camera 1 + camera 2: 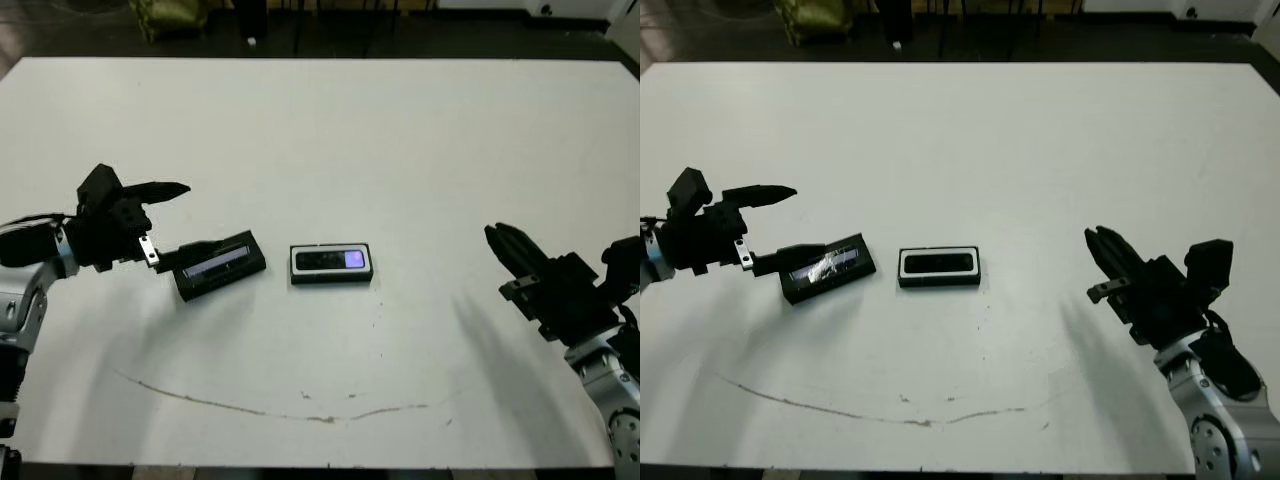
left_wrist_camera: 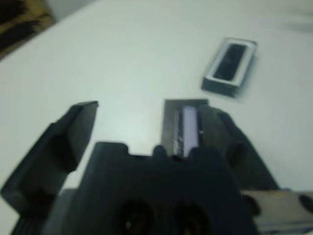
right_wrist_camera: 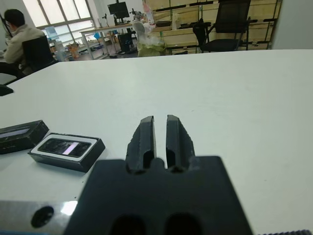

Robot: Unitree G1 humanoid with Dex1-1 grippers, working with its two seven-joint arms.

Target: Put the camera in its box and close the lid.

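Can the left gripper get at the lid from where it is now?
Probably yes. The left gripper is open, with one finger at the lid's near end and nothing lying between; the box sits apart beyond it.

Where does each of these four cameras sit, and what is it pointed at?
Left eye, right eye: on the head, looking down at the table; both arms show.
Left wrist: behind the open left claw, facing the lid.
Right wrist: behind the shut right claw, facing the room beyond the table.
All four share the box with the camera inside.
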